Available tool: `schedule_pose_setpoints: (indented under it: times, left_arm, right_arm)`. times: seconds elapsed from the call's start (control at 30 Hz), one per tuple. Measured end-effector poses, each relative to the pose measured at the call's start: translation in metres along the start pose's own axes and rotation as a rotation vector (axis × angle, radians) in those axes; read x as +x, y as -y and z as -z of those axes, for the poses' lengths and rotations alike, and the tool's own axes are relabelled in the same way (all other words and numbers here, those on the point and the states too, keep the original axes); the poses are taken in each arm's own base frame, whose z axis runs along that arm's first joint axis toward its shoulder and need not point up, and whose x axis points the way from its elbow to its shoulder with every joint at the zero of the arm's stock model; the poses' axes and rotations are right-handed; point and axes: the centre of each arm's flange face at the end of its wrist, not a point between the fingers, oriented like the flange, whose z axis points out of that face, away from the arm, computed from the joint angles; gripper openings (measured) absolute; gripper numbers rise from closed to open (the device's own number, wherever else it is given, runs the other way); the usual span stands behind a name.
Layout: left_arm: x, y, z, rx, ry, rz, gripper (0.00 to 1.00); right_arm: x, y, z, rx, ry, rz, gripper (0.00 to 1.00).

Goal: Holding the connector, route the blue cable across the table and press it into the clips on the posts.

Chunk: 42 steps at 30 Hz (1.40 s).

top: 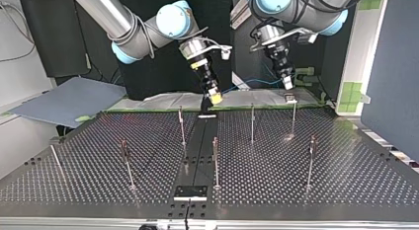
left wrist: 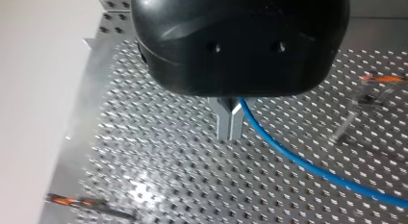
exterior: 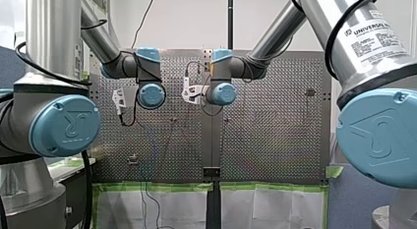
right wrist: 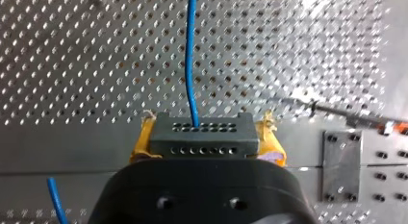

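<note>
Grasp, right: my right gripper point(right wrist: 207, 141) is closed on the connector point(right wrist: 202, 130). Its yellow pads point(right wrist: 143, 140) clamp the two short ends of the dark, hole-studded block.
Grasp, left: my left gripper point(left wrist: 231, 128) has its metal fingers point(left wrist: 224, 119) drawn together with no visible gap. The blue cable point(left wrist: 308, 166) emerges beside their base, so it appears pinched there.
Cable path: it leaves the connector's face and runs straight ahead of my right gripper, over the perforated tabletop point(top: 321, 190). In the top view a short stretch shows between the two grippers, at the tabletop's far edge and above the surface.
Fixtures: the posts point(top: 252, 124) are thin upright rods standing well apart across the tabletop. Orange-marked clips point(left wrist: 380, 79) sit at their tops, and no cable is seen in any clip.
Stage (judgement): routing is at its start, with every clip yet to be filled.
Handling, connector (judgement): light and rigid, with flat ends that suit a firm pad grip. This is the proper place to pull from.
Handling, cable (judgement): thin, limp and smooth-jacketed. It sags unless kept taut and can slide through metal fingers. It is best taken close to whichever clip is being loaded.
Next move (judgement): carry the span over the nearest post, then press downward into its clip.
Hazard (judgement): the slender posts may bend or snag the cable, and a hard tug could strain the joint at the connector.
</note>
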Motion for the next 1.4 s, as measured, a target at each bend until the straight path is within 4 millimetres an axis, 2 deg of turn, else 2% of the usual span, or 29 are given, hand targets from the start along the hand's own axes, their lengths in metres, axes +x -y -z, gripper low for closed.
schedule_pose_setpoints:
  times: [0.2, 0.33, 0.43, 0.7, 1.1, 1.27, 1.4]
  left_arm:
    - [-0.025, 0.0, -0.005, 0.001, 0.056, 0.043, 0.0]
    - [-0.048, 0.0, -0.013, -0.014, 0.1, 0.072, 0.0]
    - [-0.057, 0.0, -0.021, -0.026, 0.119, 0.082, 0.0]
    - [-0.068, 0.0, -0.037, -0.046, 0.145, 0.091, 0.0]
    - [-0.076, -0.015, -0.066, -0.058, 0.173, 0.085, 0.0]
    - [-0.086, -0.021, -0.086, -0.055, 0.196, 0.085, 0.0]
    - [-0.092, -0.025, -0.098, -0.048, 0.209, 0.082, 0.0]
  right_arm:
    - [0.015, 0.012, -0.008, 0.022, -0.009, -0.008, 0.0]
    - [0.027, 0.017, -0.015, 0.032, -0.017, -0.01, 0.0]
    - [0.036, 0.018, -0.019, 0.035, -0.021, -0.012, 0.0]
    - [0.06, 0.021, -0.032, 0.045, -0.03, -0.019, 0.0]
    - [0.1, 0.023, -0.05, 0.05, -0.069, -0.022, 0.0]
    - [0.106, 0.028, -0.059, 0.065, -0.075, -0.021, 0.0]
    - [0.1, 0.036, -0.066, 0.08, -0.054, -0.021, 0.0]
